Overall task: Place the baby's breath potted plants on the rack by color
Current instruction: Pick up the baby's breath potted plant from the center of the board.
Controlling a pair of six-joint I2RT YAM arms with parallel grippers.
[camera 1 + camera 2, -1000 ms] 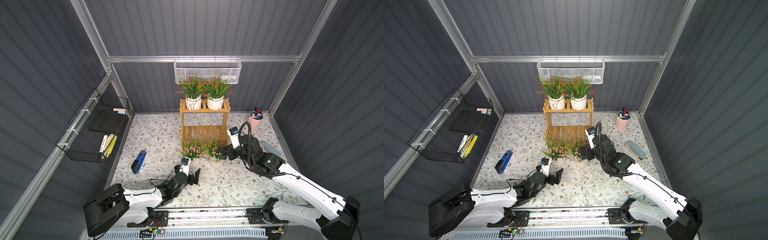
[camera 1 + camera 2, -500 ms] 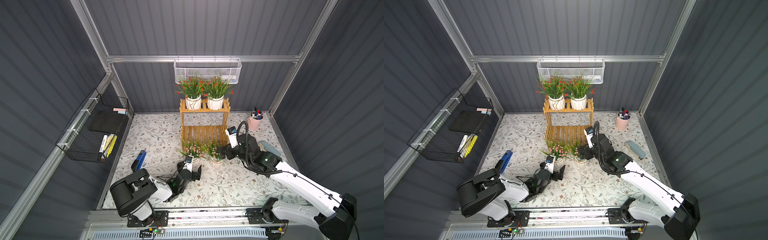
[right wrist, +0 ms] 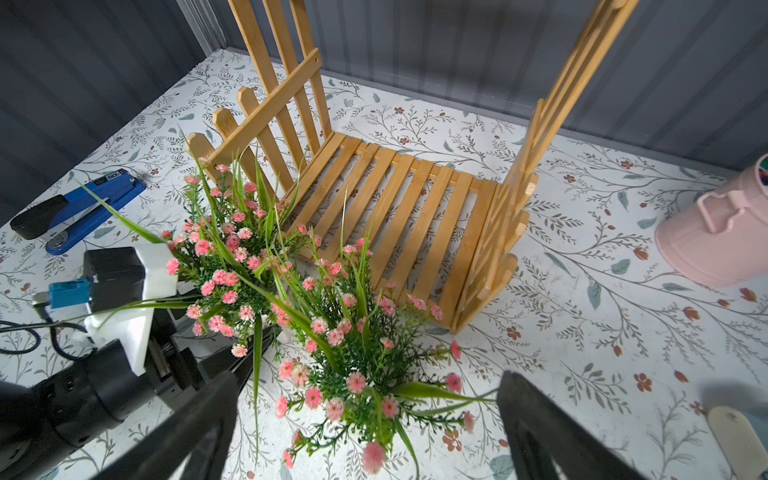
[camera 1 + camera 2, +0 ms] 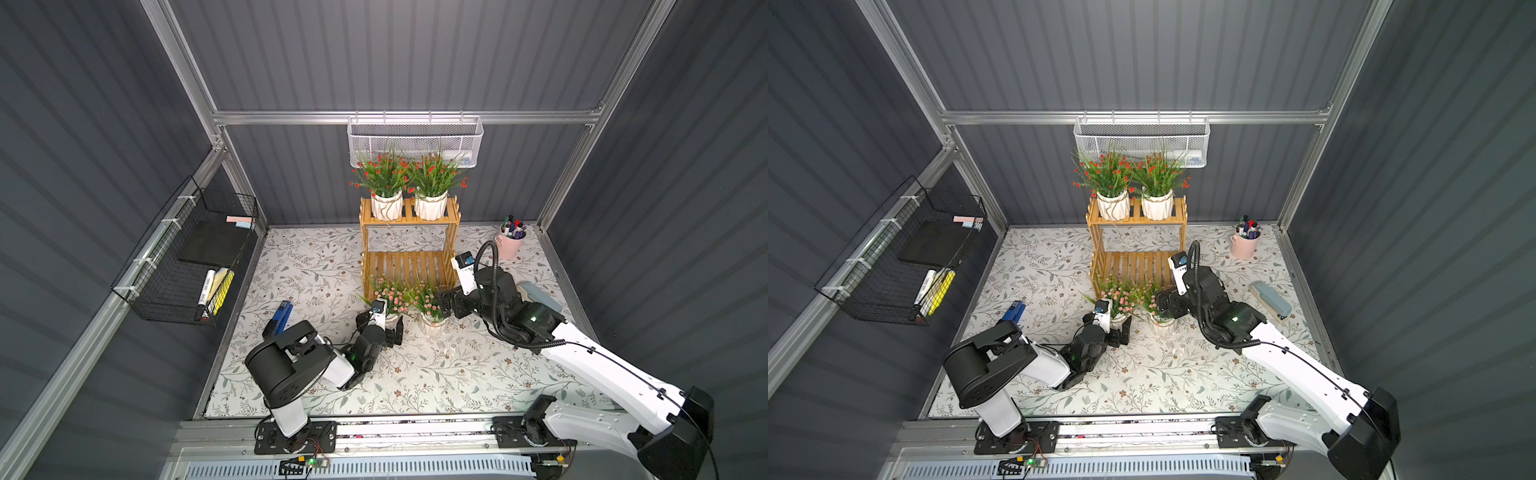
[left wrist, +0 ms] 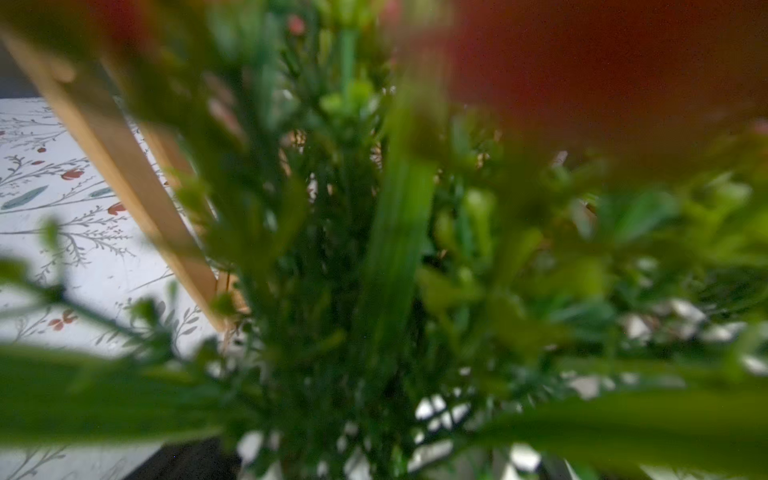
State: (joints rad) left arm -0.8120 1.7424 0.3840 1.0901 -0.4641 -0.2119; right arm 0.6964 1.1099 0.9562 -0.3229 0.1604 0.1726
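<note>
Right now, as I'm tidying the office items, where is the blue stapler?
In both top views, the blue stapler lies on the floral mat's left side, between the black wire basket and the left gripper.

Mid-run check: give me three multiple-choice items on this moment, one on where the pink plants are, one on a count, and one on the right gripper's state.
1. Where do the pink plants stand?
A. On the table, in front of the rack
B. On the rack's top tier
C. In the white mesh basket

2. How many red plants stand on the rack's top tier?
A. One
B. Three
C. Two

3. How is the right gripper?
A. Shut on a pot
B. Open
C. Shut on nothing

Answers:
1 A: both top views show them on the table just before the bare lower tier.
2 C: two stand side by side up there.
3 B: the right wrist view shows its fingers wide apart, on either side of a pink plant.
</note>
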